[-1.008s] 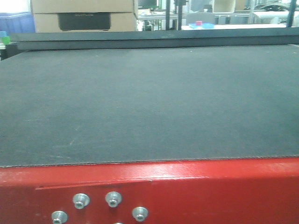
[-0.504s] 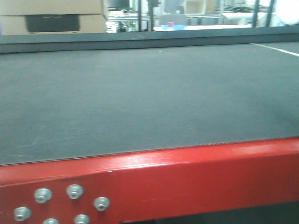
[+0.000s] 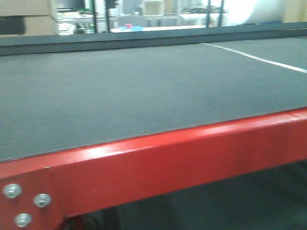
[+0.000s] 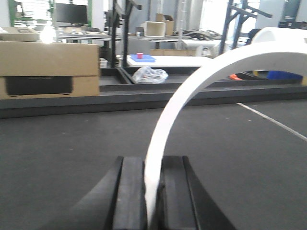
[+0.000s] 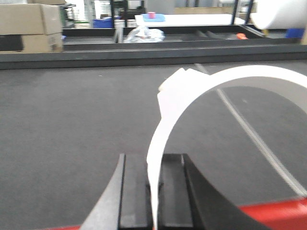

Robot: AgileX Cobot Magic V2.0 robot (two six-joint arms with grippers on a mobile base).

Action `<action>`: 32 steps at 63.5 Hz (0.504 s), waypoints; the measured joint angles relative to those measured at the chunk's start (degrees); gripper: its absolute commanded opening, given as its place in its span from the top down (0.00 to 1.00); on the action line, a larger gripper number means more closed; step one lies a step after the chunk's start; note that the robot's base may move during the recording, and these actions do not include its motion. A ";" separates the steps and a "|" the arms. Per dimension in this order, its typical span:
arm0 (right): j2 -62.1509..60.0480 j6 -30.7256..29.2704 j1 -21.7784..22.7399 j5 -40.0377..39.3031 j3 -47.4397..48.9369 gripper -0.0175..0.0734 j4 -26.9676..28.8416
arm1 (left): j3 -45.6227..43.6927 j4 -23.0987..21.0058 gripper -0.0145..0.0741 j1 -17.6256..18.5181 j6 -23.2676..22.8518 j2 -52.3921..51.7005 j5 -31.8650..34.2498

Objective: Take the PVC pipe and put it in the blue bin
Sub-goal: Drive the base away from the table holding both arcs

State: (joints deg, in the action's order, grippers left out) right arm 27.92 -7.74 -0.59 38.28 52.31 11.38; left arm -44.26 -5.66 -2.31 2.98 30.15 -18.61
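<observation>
In the left wrist view my left gripper (image 4: pixel 152 163) is shut on the thin wall of a white PVC pipe (image 4: pixel 192 86), which arcs up and to the right from the jaws. In the right wrist view my right gripper (image 5: pixel 153 160) is likewise shut on a white PVC pipe wall (image 5: pixel 182 105) that curves up to the right, with a jagged white edge at its top left. Both hang over the dark table mat (image 3: pixel 120 86). Neither gripper shows in the front view. Small blue containers (image 4: pixel 283 75) (image 5: pixel 103 22) stand far behind the table; I cannot tell which is the bin.
The table has a red metal front edge (image 3: pixel 168 158) with bolts, also in the right wrist view (image 5: pixel 278 211). A white line (image 3: pixel 254 56) crosses the mat at right. Cardboard boxes (image 4: pixel 48 67) and a crumpled plastic bag (image 4: pixel 149 74) lie beyond the raised back rail (image 4: pixel 144 98).
The front view has swung to the right: the cardboard boxes slid off to the left, the white line came into view, and the red edge now runs slanted.
</observation>
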 measured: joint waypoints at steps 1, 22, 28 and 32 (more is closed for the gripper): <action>0.00 0.00 0.00 0.00 0.00 0.99 0.00 | 0.00 0.00 0.96 0.00 0.00 0.00 0.00; 0.00 0.00 0.00 0.00 0.00 0.99 0.00 | 0.00 0.13 0.96 0.00 0.00 0.00 0.00; 0.00 0.00 0.00 0.00 0.00 0.99 0.00 | 0.00 0.13 0.96 0.00 0.00 0.00 0.00; 0.00 0.00 0.00 0.00 0.00 0.99 0.00 | 0.00 0.13 0.96 0.00 0.00 0.00 0.00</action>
State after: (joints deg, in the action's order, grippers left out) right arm 27.92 -7.74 -0.59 38.28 52.31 11.38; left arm -44.26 -5.53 -2.31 2.98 30.15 -18.61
